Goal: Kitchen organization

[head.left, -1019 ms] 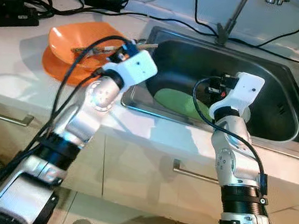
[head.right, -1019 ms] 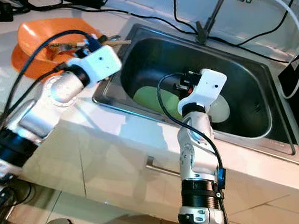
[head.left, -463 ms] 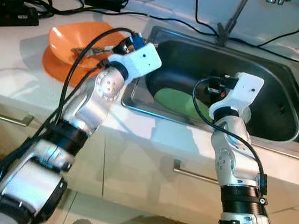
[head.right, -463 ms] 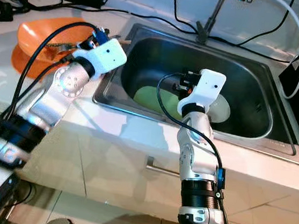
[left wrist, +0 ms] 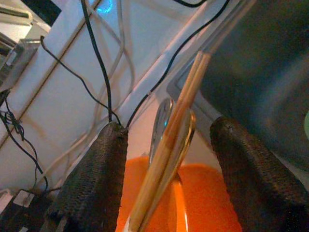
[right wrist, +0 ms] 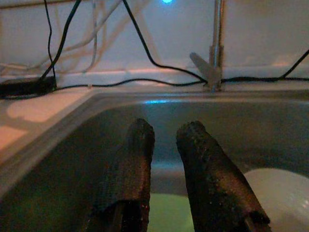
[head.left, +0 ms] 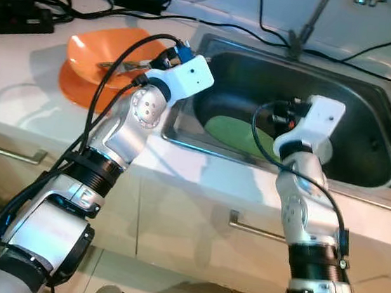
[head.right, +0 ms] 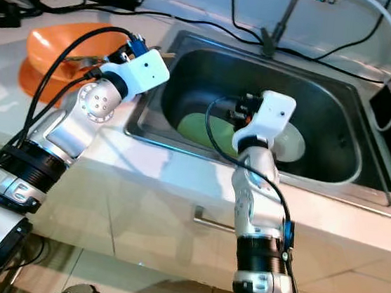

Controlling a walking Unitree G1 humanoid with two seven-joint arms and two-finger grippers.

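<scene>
A pair of pale wooden chopsticks (left wrist: 169,140) and a shiny metal spoon (left wrist: 161,126) are seen lying together between the spread fingers of the left gripper (left wrist: 166,179), untouched by either rough black fingertip (left wrist: 99,174), with the glossy orange bowl (head.left: 103,55) just beneath and ahead of it; the bowl is stacked on an orange plate (head.left: 75,90) on the white countertop (head.left: 17,98). The utensils are resolved only in the left wrist view, where the rim of the steel sink (head.left: 183,134) is seen beside the gripper. The right gripper (right wrist: 164,145) is held above the sink basin, its textured fingers nearly closed with a narrow gap and nothing between them; a round green plate (head.left: 236,133) and a white plate (head.right: 291,143) lie below it. A slim faucet (right wrist: 217,43) and black cables (head.left: 216,25) run along the white back wall.
</scene>
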